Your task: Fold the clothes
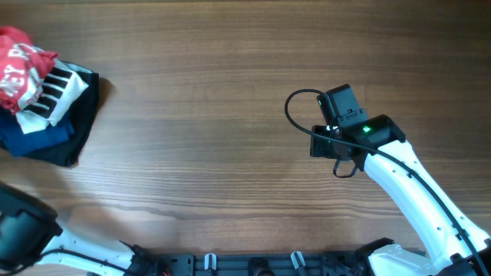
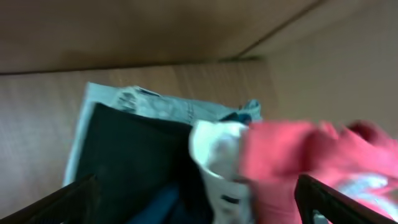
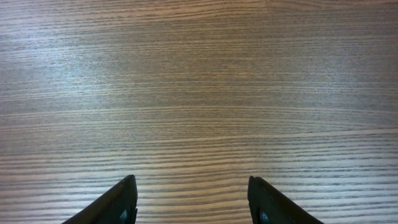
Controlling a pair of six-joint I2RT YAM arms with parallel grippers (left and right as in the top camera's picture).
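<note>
The clothes, a red T-shirt (image 1: 17,65) with white lettering, lie bunched on top of a pile of garments at the far left, partly cut off by the frame edge. In the blurred left wrist view the red T-shirt (image 2: 292,155) shows at the right of the pile. My left gripper (image 2: 196,180) is open wide, its dark fingers (image 2: 74,199) at the bottom corners, holding nothing. From overhead the left arm's black end (image 1: 23,230) and some of its white length show at the bottom left. My right gripper (image 3: 191,179) hangs open over bare wood, right of centre (image 1: 331,144).
Under the red shirt lie a white garment with black stripes (image 1: 52,90), a navy one (image 1: 34,136) and a black one (image 1: 84,115). The left wrist view also shows a pale cloth edge (image 2: 155,102) behind the black garment (image 2: 130,162). Wooden tabletop (image 1: 215,115) spreads between pile and right arm.
</note>
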